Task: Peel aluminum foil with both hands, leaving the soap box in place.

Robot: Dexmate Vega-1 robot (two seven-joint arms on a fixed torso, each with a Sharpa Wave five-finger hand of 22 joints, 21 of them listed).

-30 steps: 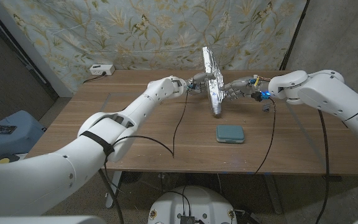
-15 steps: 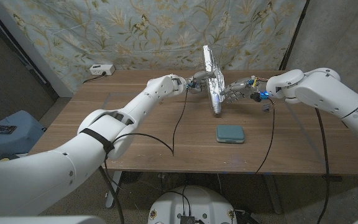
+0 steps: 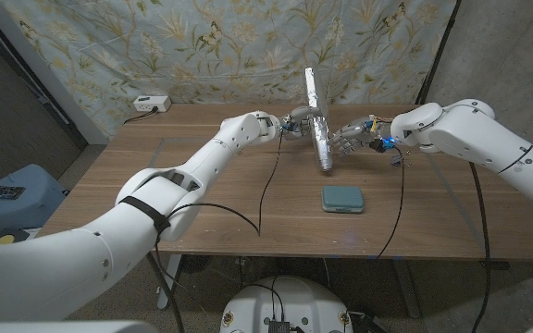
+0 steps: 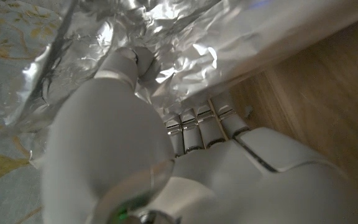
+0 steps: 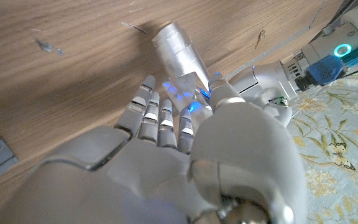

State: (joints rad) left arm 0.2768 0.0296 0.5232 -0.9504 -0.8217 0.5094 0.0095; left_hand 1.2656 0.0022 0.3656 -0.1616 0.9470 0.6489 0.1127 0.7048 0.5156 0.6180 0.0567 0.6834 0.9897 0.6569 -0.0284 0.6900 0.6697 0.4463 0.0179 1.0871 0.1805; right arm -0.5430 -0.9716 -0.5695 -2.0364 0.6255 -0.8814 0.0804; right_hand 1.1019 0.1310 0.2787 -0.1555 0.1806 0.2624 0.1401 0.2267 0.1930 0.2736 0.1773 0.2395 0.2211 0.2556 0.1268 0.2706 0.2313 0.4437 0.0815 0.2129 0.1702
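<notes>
A: Where is the aluminum foil (image 3: 318, 120) sitting right now?

B: It is standing almost upright above the far middle of the surface (image 3: 211, 199), at about twelve o'clock from the soap box (image 3: 342, 198), well apart from it. The box is lying bare on the wood, so by my reading the peeling itself is done.

A: And the left hand (image 3: 296, 122)?

B: It is meeting the sheet from nine o'clock. In the left wrist view its fingers (image 4: 205, 129) are curling into the crinkled foil, gripping it.

A: The right hand (image 3: 350, 138)?

B: It is hovering at three o'clock of the foil's lower end, fingers (image 5: 158, 115) spread and holding nothing, just beside the sheet; whether the tips are touching it I cannot tell.

A: How will it handle?

B: I judge it very light, thin and soft, creasing wherever it is squeezed and tearing easily at a sharp tug. The rolled lower end is looking stiffer, so that is where I would be taking hold, pinching gently.
</notes>
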